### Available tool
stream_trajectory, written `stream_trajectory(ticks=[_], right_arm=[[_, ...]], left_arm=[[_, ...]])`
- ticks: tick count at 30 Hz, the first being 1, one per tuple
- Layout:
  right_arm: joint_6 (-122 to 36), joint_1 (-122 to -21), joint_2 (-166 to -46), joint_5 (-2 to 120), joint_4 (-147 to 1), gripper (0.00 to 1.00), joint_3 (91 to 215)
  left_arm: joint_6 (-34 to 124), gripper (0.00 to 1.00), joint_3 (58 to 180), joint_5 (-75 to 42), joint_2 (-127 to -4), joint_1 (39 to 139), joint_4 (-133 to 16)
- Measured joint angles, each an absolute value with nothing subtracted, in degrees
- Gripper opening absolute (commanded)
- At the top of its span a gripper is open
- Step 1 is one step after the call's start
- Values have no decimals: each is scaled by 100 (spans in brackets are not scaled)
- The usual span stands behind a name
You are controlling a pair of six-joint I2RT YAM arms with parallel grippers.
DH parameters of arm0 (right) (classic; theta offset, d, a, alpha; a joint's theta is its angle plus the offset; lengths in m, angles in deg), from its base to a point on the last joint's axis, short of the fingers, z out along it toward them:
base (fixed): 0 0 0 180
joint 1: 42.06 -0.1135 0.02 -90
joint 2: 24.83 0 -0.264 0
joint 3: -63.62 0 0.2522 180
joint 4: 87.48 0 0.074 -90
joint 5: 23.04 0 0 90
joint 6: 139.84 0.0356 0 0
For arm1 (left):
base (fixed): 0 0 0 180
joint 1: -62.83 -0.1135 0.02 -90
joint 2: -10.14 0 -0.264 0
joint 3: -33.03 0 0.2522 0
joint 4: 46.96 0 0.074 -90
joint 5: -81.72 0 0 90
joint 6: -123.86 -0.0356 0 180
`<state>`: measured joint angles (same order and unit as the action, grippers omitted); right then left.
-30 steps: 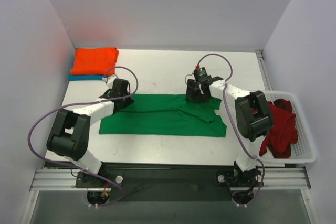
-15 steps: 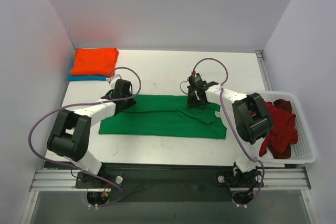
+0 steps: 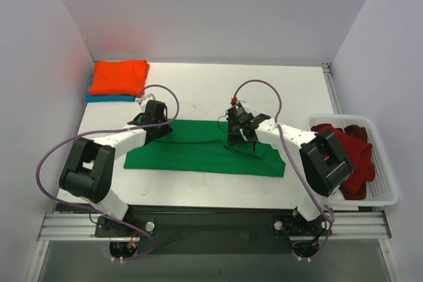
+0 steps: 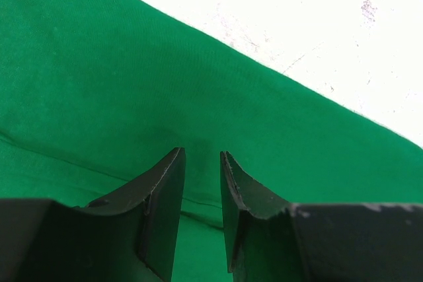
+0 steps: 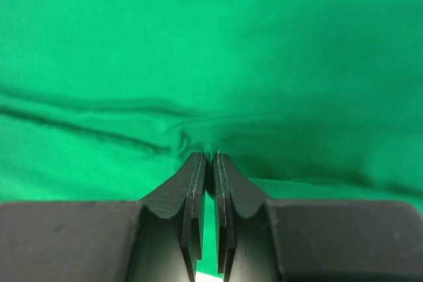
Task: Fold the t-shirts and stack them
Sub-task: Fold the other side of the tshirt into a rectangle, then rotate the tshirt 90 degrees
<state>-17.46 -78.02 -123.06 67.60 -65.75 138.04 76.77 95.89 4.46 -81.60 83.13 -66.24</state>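
A bright green t-shirt [image 3: 192,153] lies in a long folded band across the middle of the table [image 3: 198,94]. My right gripper [image 3: 239,142] is over its right half, shut on a pinched ridge of the green cloth [image 5: 198,44], which wrinkles at the fingertips [image 5: 206,156]. My left gripper [image 3: 158,129] rests at the shirt's upper left edge. In the left wrist view its jaws [image 4: 202,155] stand a little apart over flat green cloth [image 4: 99,84], with nothing between them. A folded orange t-shirt [image 3: 119,76] lies on a teal-blue one [image 3: 106,98] at the back left.
A white plastic basket [image 3: 386,195] at the right table edge holds crumpled dark red t-shirts [image 3: 350,153]. White walls close in the back and both sides. The right arm's cable [image 3: 261,87] loops above the shirt.
The right gripper came down onto the shirt's right end, shut on the cloth and moved left and nearer, drawing the fabric with it. The left arm stayed put.
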Motion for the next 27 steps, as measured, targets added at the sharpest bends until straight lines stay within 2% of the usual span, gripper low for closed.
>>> stream_trajectory(ticks=[3, 4, 7, 12, 17, 22, 27], right_arm=[[-1632, -8014, -12208, 6821, -6691, 22, 13607], [-1599, -8095, -12173, 6835, -6752, 32, 13500], [-1529, -8388, -12129, 6909, -6846, 42, 13218], [-1553, -8650, -11762, 7029, -6894, 44, 12864], [-1578, -8512, -10656, 7307, -6855, 46, 12567], [-1575, -7866, -9755, 7409, -6746, 44, 12469], [-1529, -7330, -9720, 7436, -6547, 43, 12195]], left_arm=[[7649, 38, 9589, 382, -8167, 8315, -6622], [7638, 38, 9591, 356, -8171, 8315, -6616], [7561, 40, 9646, 269, -8221, 8337, -6600], [7393, 43, 9681, 15, -8263, 8472, -6325], [7185, 45, 9681, -236, -8256, 8759, -5966], [6954, 45, 9712, -593, -8254, 9165, -5709], [6742, 45, 9967, -1028, -8269, 9755, -5634]])
